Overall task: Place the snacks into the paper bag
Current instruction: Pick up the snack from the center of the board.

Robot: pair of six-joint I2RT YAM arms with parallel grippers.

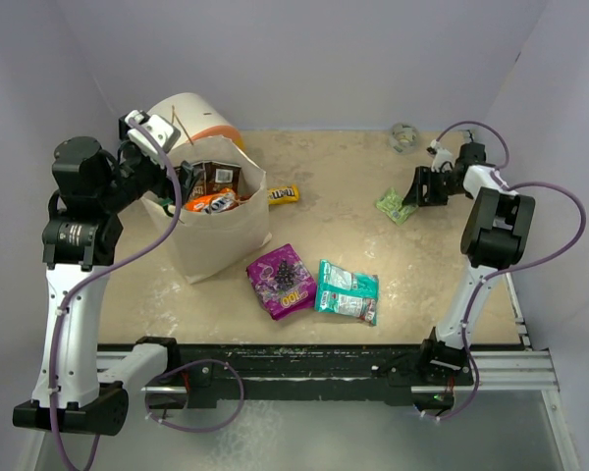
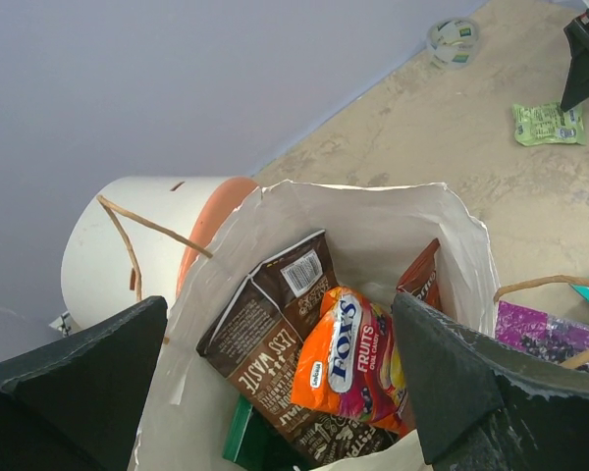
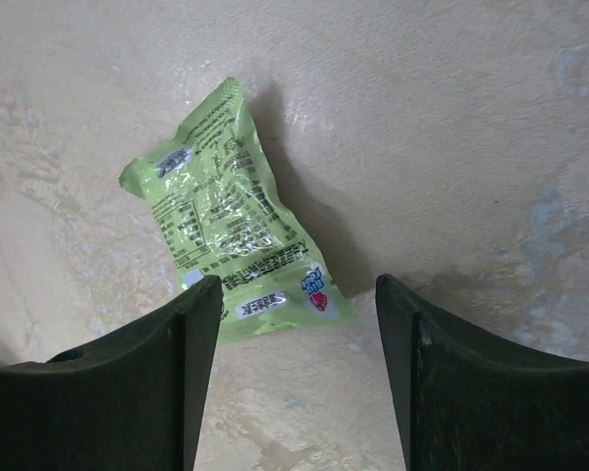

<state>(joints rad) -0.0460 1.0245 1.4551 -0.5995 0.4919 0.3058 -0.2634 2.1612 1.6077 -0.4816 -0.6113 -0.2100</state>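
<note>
Seen from the top camera, the paper bag (image 1: 226,240) stands upright at about 9 o'clock on the table (image 1: 452,285), its mouth open. The white-and-orange cylinder (image 1: 188,116) lies just behind it at its 12 o'clock. The left gripper (image 1: 185,182) hangs over the bag's 9 o'clock rim with its fingers spread wide, one on either side of the mouth in the wrist view and nothing between them.

Inside the bag lie a dark brown packet (image 2: 260,343) and an orange-red packet (image 2: 348,358) leaning against it. A second reddish-brown packet (image 2: 422,280) is against the far wall, and something dark green (image 2: 243,432) is at the bottom (too little of it shows to name).

Four snacks are outside the bag. The yellow candy bag (image 1: 284,194) lies just beside the bag at its 3 o'clock. The purple packet (image 1: 282,280) and the teal packet (image 1: 348,291) lie flat side by side near the table's centre, toward 6 o'clock. The tiny green packet (image 1: 395,205) lies flat at 2 o'clock.

The right gripper (image 1: 410,199) is low over this packet. In its own wrist view the fingers are parted, with the packet's near end between their tips. Whether either tip touches it cannot be told. The small clear round object (image 1: 404,135) sits at the packet's 12 o'clock, near the back wall.
</note>
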